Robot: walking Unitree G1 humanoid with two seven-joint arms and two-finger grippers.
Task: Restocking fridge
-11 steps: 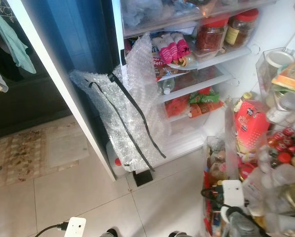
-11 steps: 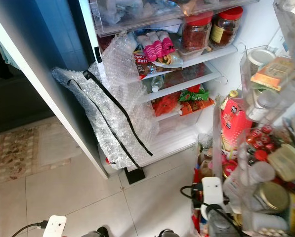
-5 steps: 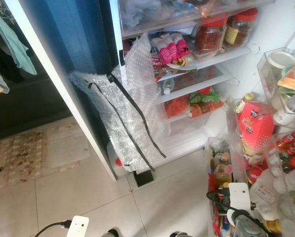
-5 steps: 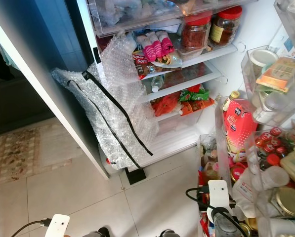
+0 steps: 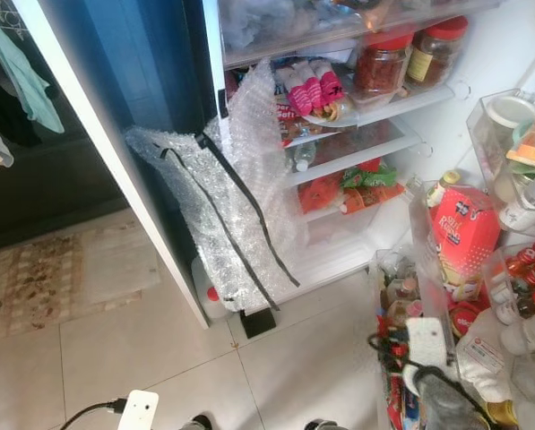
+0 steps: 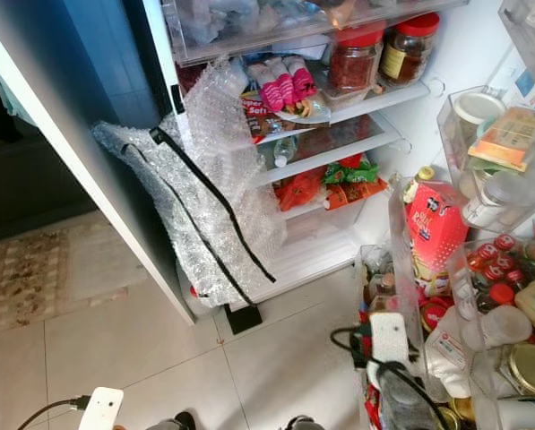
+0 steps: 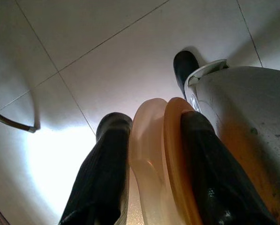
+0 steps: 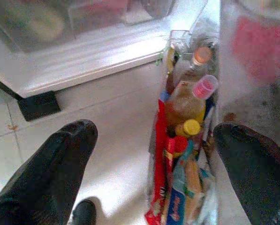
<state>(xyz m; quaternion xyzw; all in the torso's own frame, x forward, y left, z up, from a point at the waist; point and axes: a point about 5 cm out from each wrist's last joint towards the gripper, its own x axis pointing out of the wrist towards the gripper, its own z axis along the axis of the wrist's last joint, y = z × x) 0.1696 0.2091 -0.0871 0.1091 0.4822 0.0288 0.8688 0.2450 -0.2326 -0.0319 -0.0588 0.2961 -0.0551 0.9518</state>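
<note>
We see the open fridge (image 5: 357, 107) partly screened by a bubble-wrap sheet (image 5: 231, 206) crossed by two black strips; two red-lidded jars (image 5: 381, 63) stand on its upper shelf, while the door bins (image 5: 518, 170) at our right are cut off and cluttered. Our right gripper (image 8: 154, 154) is spread wide above a bottom bin of bottles (image 8: 189, 101), blurred. Our left gripper (image 7: 149, 154) pinches a pale orange flat object (image 7: 163, 159), unidentifiable, over floor tiles (image 7: 107, 61).
</note>
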